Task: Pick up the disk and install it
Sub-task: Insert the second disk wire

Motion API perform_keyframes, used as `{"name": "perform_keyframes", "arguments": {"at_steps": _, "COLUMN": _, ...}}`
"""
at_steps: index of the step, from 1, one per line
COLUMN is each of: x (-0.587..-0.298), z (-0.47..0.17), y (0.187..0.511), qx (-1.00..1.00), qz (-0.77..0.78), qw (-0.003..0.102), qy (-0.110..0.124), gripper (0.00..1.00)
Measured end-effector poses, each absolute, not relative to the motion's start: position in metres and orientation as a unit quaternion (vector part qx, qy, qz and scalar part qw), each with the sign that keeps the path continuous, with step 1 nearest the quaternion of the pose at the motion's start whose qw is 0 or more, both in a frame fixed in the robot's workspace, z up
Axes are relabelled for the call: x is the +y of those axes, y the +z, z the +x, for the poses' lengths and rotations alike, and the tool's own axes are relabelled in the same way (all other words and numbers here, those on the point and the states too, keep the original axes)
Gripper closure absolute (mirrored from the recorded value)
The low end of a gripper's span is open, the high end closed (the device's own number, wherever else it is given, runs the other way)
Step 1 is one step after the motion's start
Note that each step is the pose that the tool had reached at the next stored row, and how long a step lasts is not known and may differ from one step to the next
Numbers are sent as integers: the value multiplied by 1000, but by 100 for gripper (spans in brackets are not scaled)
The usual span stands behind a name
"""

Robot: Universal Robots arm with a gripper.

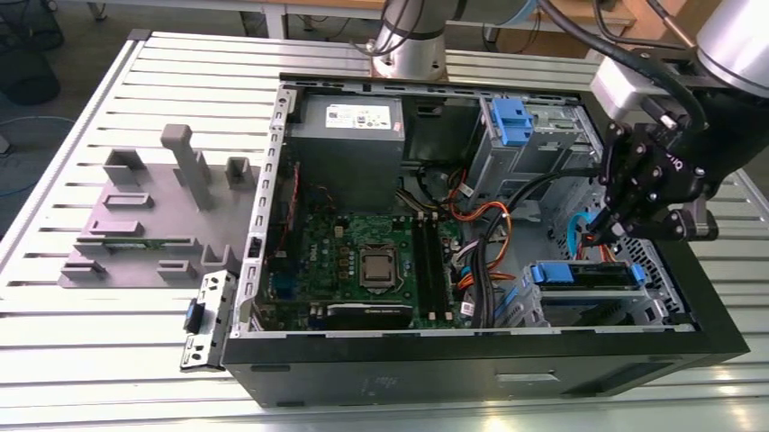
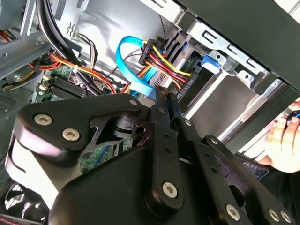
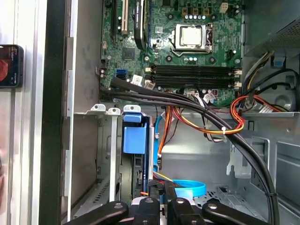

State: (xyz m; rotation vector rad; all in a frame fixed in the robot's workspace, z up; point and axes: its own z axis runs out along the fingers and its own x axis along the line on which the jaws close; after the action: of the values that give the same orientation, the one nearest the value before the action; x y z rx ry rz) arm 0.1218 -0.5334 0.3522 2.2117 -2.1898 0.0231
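The slatted metal table [image 1: 72,297] runs across the exterior view, its ribs pale and bare toward 9 o'clock, with grey floor [image 1: 85,45] and a dark bin [image 1: 27,72] beyond it at 10 o'clock. On the table lies 1 open black computer case [image 1: 481,364], and beside it, at 9 o'clock, a grey fixture block [image 1: 144,225] with upright posts. The arm's base column [image 1: 409,36] stands behind the case at 12 o'clock.

Inside the case I can see the green motherboard [image 1: 360,261] and the grey power-supply box [image 1: 348,126]. The disk [image 1: 585,274] sits in its blue frame in the drive bay at about 4 o'clock in the exterior view, lodged between the bay's metal walls; in the first wrist view its blue frame [image 3: 135,140] stands edge-on in the bay.

The tool [image 1: 619,229] hangs over the case just above that bay, at 3 o'clock. In the second wrist view the tool [image 2: 162,91] is clenched, its tips nearly together, closed on what appears to be a light-blue cable [image 2: 131,65]. A person's hand [image 2: 283,140] rests outside the case wall.
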Motion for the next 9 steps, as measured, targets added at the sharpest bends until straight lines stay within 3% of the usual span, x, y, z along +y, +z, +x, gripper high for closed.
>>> {"name": "perform_keyframes", "arguments": {"at_steps": 5, "x": -534, "z": 116, "y": 351, "qx": -703, "qz": 711, "qw": 2, "qy": 21, "gripper": 84}}
{"name": "perform_keyframes", "arguments": {"at_steps": 9, "x": -536, "z": 112, "y": 349, "qx": -701, "qz": 713, "qw": 0, "qy": 22, "gripper": 84}}
